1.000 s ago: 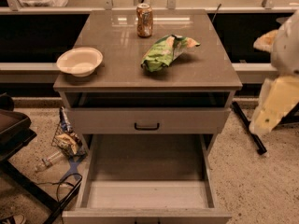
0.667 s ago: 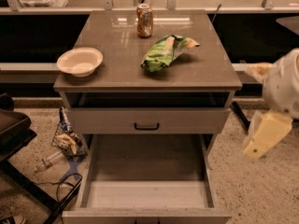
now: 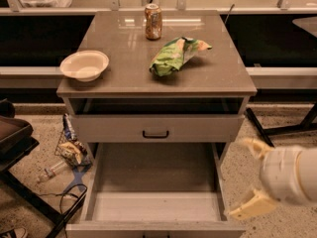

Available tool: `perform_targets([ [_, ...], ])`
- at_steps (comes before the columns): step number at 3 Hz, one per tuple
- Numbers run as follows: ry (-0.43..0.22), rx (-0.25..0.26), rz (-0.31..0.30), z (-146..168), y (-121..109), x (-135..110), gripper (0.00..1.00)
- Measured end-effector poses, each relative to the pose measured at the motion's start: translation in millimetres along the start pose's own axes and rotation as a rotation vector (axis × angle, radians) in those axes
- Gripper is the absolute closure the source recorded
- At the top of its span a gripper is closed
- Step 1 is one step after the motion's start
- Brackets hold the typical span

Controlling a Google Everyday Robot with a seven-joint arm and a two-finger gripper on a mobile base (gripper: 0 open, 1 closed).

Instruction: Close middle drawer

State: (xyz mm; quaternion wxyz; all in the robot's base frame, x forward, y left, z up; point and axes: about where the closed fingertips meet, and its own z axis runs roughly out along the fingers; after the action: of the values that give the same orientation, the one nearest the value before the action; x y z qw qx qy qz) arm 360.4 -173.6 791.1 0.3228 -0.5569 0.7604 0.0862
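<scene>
Camera view shows my end effector point(image 3: 243, 178) low at the right edge, its two pale fingers point(image 3: 253, 146) spread wide with nothing between them. The white wrist sits behind them, further right.

Directly to the left of my end effector lies the middle drawer point(image 3: 153, 170), pulled far out from the cabinet, with its grey floor bare. Its right wall runs alongside my open fingers, and its front right corner is just beside my lower finger; I cannot tell whether the two touch. The drawer's low front is cut by the bottom edge of the picture, left of and below my end effector.

Above the open drawer, up and left of me, is the top drawer point(image 3: 198, 129), with a dark loop handle point(image 3: 155, 134) at its centre and a dark gap showing over its front.

Further beyond sits the bench point(image 3: 124, 78), its brown top carrying three things. A soda can point(image 3: 153, 21) stands upright at the far side, a green crumpled chip bag point(image 3: 176, 56) lies nearer me, and a white bowl point(image 3: 84, 65) rests at the far left edge.

On the speckled floor, well to my left past the drawer, a small wire basket point(image 3: 71, 150) holds wrappers.
</scene>
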Motion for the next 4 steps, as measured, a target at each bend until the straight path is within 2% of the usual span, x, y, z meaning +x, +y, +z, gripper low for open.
perform_targets([
  [1,-0.045,-0.025,0.079,52.6,44.3,41.6,0.36],
  [2,-0.053,-0.06,0.136,87.4,76.2,71.3,0.59],
  [3,-0.05,-0.061,0.133,87.5,76.7,70.7,0.9],
  [4,-0.049,-0.061,0.132,87.7,77.1,70.3,1.0],
])
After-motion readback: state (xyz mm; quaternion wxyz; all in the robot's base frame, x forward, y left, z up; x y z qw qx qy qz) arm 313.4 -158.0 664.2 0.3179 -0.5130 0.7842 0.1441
